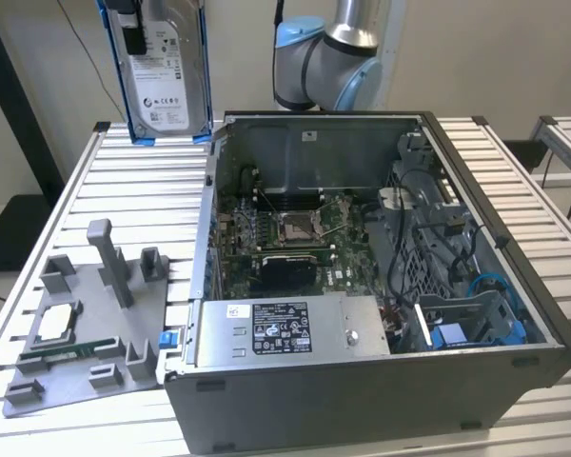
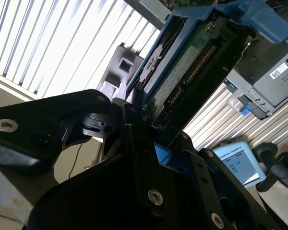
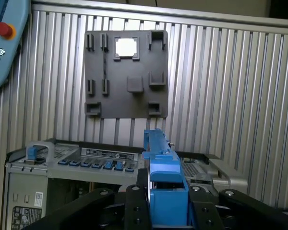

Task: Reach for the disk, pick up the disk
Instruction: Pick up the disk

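The disk [image 1: 162, 76], silver-grey with a white label in a bright blue frame, hangs upright in the air above the table's far corner on the exterior view's left. My gripper [image 1: 128, 29] is shut on its upper edge, and the black fingers [image 1: 131, 40] reach down over the label. In the first wrist view the blue frame of the disk [image 3: 161, 163] stands edge-on between the two black fingers [image 3: 134, 203]. The second wrist view looks along the disk's green circuit-board side [image 2: 192, 62], clamped in the gripper [image 2: 144, 120].
An open computer case [image 1: 542, 314] takes up the table's middle and the exterior view's right, with a long grey labelled box [image 1: 285, 328] along its near side. A grey fixture plate [image 1: 114, 367] with posts holds a small square processor chip [image 1: 57, 324]. The arm's base [image 1: 328, 57] stands behind the case.
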Motion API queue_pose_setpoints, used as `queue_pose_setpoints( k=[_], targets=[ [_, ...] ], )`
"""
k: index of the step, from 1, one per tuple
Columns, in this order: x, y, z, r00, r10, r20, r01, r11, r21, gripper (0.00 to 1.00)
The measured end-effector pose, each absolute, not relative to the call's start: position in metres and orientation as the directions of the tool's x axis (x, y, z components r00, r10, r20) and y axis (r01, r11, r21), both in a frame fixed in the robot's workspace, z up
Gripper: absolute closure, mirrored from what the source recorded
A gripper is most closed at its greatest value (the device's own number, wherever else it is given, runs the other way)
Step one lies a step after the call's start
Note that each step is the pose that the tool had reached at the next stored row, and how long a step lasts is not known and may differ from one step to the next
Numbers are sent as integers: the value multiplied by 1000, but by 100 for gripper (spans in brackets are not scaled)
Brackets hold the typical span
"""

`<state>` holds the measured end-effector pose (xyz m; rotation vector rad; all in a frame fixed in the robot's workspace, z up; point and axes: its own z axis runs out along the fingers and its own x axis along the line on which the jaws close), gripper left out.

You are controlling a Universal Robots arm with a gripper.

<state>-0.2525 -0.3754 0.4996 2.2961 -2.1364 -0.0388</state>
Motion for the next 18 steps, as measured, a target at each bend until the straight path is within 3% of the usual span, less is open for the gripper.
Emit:
queue_pose_setpoints(
  k=[18],
  targets=[
    [-183, -375, 500, 72, -997, -15, -997, -72, 28, 100]
  ],
)
